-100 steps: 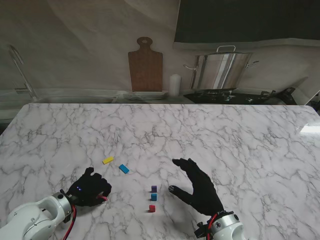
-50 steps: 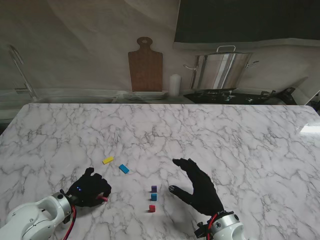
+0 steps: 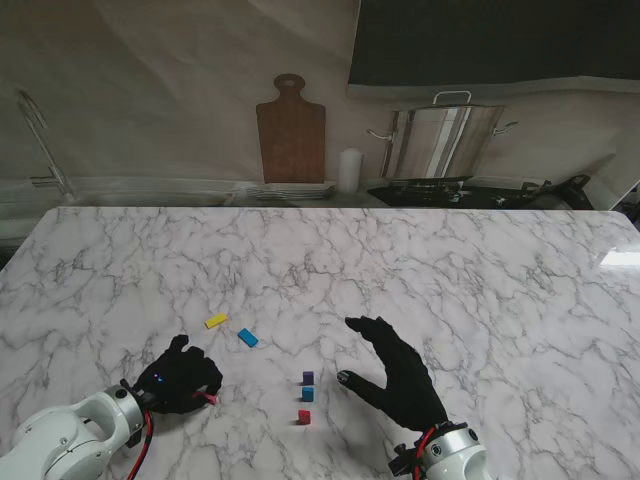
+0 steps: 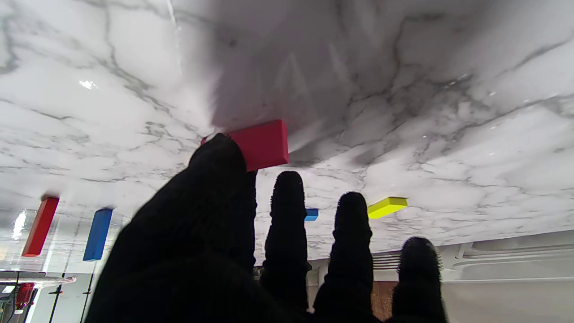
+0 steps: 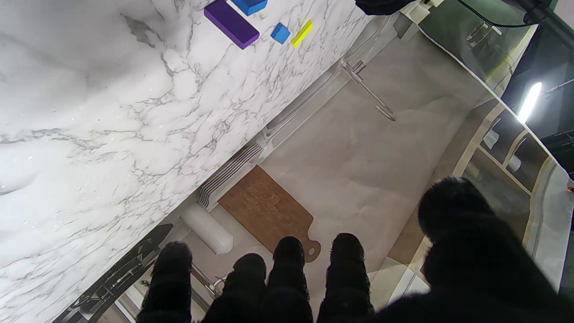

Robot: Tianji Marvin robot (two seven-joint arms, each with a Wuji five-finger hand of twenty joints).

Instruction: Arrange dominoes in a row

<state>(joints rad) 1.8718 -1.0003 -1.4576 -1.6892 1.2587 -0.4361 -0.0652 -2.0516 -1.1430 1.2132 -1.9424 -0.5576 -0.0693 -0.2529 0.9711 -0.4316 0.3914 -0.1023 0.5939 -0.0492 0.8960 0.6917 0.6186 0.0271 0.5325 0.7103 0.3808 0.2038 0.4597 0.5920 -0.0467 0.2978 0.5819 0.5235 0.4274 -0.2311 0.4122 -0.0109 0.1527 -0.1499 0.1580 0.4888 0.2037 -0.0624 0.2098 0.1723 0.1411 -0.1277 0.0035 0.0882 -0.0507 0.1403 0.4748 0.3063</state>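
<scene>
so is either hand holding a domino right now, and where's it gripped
The left hand pinches a pink-red domino at one end with its thumb; the other end sticks out. The right hand is open, holding nothing.

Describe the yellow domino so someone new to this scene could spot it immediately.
On the marble table, look just beyond the left hand, farther from me. Two dominoes lie flat there: the yellow domino is the left one, beside the blue domino, and the only yellow piece.

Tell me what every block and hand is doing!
Purple domino, standing.
Dark blue domino, standing.
Red domino, standing.
Yellow domino, lying flat.
Light blue domino, lying flat.
Pink domino, against left thumb.
Left hand, curled, grip unclear.
Right hand, open, empty.
</scene>
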